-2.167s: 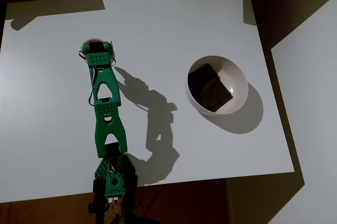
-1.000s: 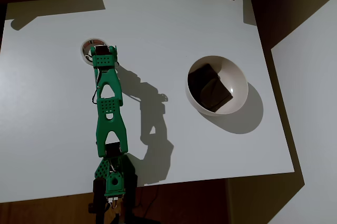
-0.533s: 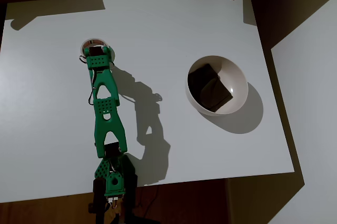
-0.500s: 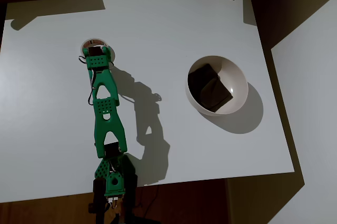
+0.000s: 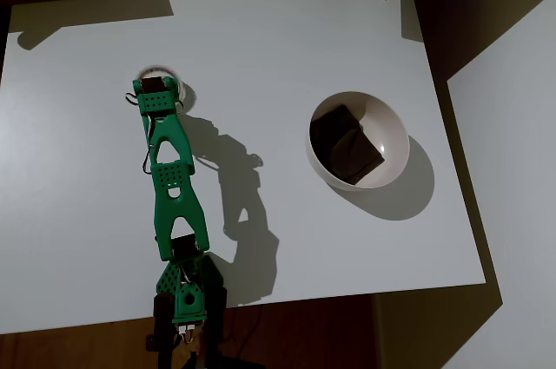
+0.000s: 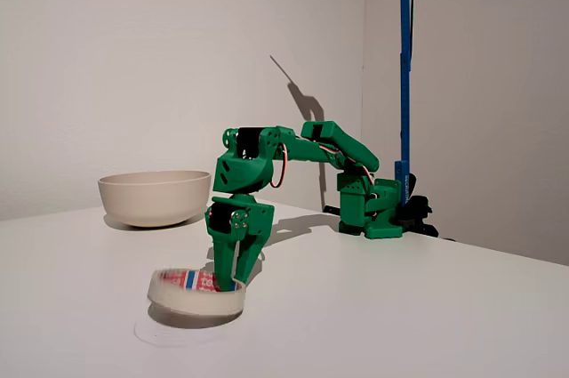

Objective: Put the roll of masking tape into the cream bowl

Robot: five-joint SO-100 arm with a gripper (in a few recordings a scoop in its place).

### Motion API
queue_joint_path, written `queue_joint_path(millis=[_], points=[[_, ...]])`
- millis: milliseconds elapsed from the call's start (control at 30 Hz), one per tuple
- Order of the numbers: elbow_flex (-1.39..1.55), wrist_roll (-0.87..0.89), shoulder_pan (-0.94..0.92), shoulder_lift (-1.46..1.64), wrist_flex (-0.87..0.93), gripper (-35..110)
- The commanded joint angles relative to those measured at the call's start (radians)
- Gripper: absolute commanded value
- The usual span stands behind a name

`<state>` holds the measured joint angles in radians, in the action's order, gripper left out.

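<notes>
Standing by the table, I see the green arm's gripper point(image 6: 233, 282) has swung a little left in the overhead view since half a second ago, and the roll of masking tape point(image 6: 196, 292) with it; the roll looks blurred and tilted, one edge off the white table point(image 5: 287, 30). The fingertips reach into the ring's hollow, clamped on its wall. Well apart sits the cream bowl point(image 5: 395, 130), holding a dark square block point(image 5: 346, 144). Behind the arm's base rises a blue pole point(image 6: 405, 58) against pale walls.
</notes>
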<state>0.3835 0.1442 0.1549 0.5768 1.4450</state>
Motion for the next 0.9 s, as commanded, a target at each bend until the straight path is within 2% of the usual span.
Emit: queue_joint_path(millis=[0, 233, 867], points=[[-0.063, 0.020, 0.003, 0.044, 0.017, -8], [-0.064, 0.028, 0.015, 0.138, 0.029, -8], [-0.064, 0.123, -0.031, 0.810, 0.267, -8]])
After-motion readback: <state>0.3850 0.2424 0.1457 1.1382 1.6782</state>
